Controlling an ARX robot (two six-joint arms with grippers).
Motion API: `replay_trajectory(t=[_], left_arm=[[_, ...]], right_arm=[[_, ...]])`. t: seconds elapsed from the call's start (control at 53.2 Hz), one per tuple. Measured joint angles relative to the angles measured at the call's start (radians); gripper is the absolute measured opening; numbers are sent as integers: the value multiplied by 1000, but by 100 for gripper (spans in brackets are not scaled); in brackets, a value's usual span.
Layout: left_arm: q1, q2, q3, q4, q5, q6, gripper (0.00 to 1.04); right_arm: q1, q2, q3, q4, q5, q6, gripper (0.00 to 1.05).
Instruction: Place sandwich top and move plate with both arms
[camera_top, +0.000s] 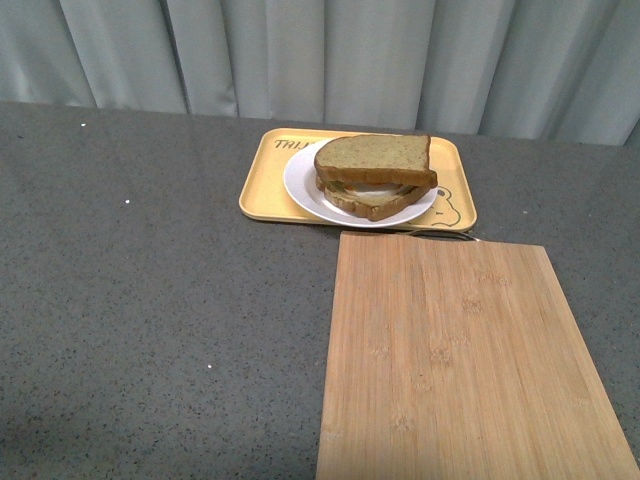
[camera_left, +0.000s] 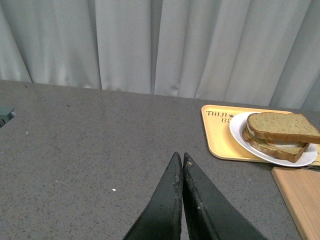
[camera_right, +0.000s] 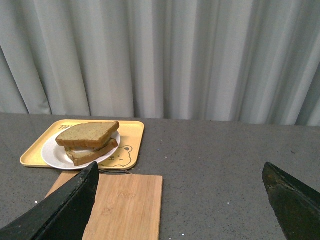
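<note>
The sandwich top (camera_top: 375, 158), a brown speckled bread slice, lies on the stacked sandwich on the round white plate (camera_top: 300, 185). The plate rests on a yellow tray (camera_top: 262, 180). The sandwich top also shows in the left wrist view (camera_left: 282, 127) and the right wrist view (camera_right: 87, 133), as does the plate (camera_left: 237, 131) (camera_right: 50, 156). Neither arm shows in the front view. My left gripper (camera_left: 182, 159) is shut and empty over bare table, well short of the tray. My right gripper (camera_right: 180, 167) is open and empty, far back from the plate.
A bamboo cutting board (camera_top: 455, 355) lies on the grey speckled table (camera_top: 150, 300), just in front of the tray, with a metal handle at its far edge. Grey curtains (camera_top: 320, 60) hang behind the table.
</note>
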Motion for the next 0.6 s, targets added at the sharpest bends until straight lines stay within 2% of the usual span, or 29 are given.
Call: replay_trajectory(t=[0.601], left_arm=[[0, -416, -8, -375, 0, 0, 4]], right_arm=[[0, 0, 0, 0, 0, 0, 95]])
